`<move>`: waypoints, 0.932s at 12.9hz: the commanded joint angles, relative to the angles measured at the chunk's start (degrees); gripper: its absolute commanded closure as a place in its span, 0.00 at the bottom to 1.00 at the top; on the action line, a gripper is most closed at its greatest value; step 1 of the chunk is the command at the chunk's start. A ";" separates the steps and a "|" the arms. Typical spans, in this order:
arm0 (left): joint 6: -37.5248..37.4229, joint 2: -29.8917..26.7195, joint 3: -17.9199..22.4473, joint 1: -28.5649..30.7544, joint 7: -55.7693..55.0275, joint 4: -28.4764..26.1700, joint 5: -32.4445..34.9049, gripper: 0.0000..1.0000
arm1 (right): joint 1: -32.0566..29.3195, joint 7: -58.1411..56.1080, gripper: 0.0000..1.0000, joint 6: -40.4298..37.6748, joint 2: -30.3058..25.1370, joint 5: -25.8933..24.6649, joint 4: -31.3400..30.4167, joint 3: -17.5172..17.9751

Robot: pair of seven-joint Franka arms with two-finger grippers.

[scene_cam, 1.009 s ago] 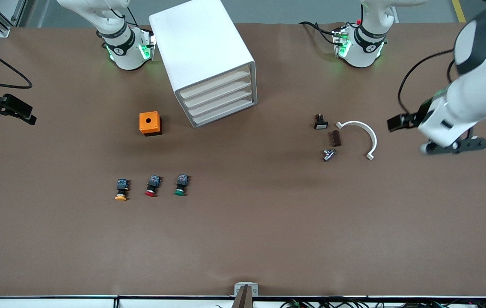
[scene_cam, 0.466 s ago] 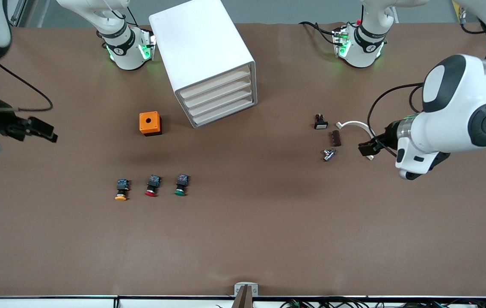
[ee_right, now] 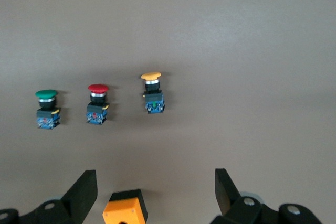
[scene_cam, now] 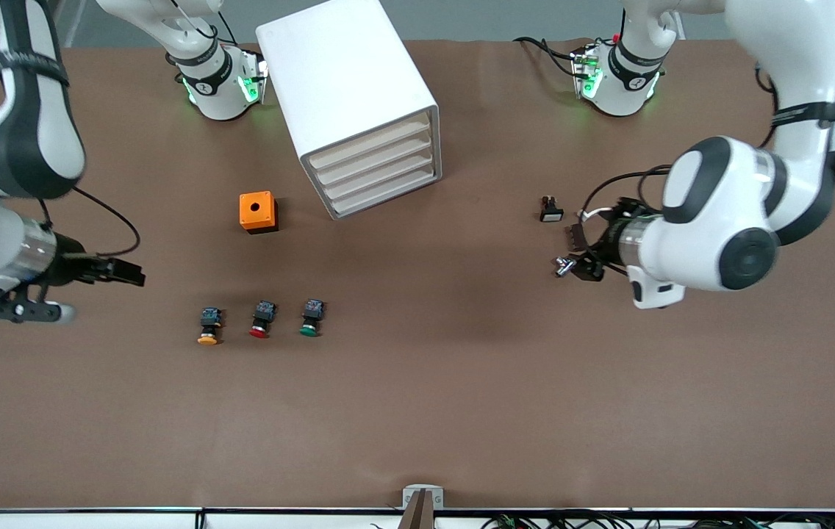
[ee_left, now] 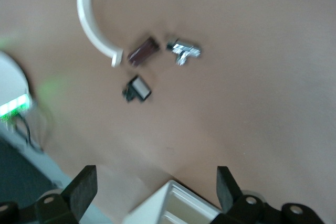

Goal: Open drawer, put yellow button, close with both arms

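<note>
Two grippers hang open and empty: the left gripper (scene_cam: 585, 266) over small parts, the right gripper (scene_cam: 131, 275) at nine o'clock from the yellow button (scene_cam: 207, 328). The drawer (scene_cam: 370, 143) stays shut at the button's one o'clock; hook its front edge squarely first.

No readable text anywhere: the cabinet (scene_cam: 350, 103), the three buttons and the orange box (scene_cam: 258, 211) carry no legible labels, brands or numbers.
</note>
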 commanded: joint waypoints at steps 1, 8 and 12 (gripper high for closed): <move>-5.30 1.16 0.02 -1.18 -15.43 1.53 -3.97 0.00 | 1.30 0.35 0.01 3.44 4.47 1.22 0.40 -0.12; -18.05 10.72 0.02 -7.14 -31.64 1.79 -22.60 0.09 | 3.15 0.43 0.01 13.00 10.99 3.94 -3.10 -0.12; -17.88 17.23 0.19 -11.02 -48.23 4.33 -31.47 0.12 | 4.20 0.43 0.01 23.66 13.79 3.94 -8.48 -0.12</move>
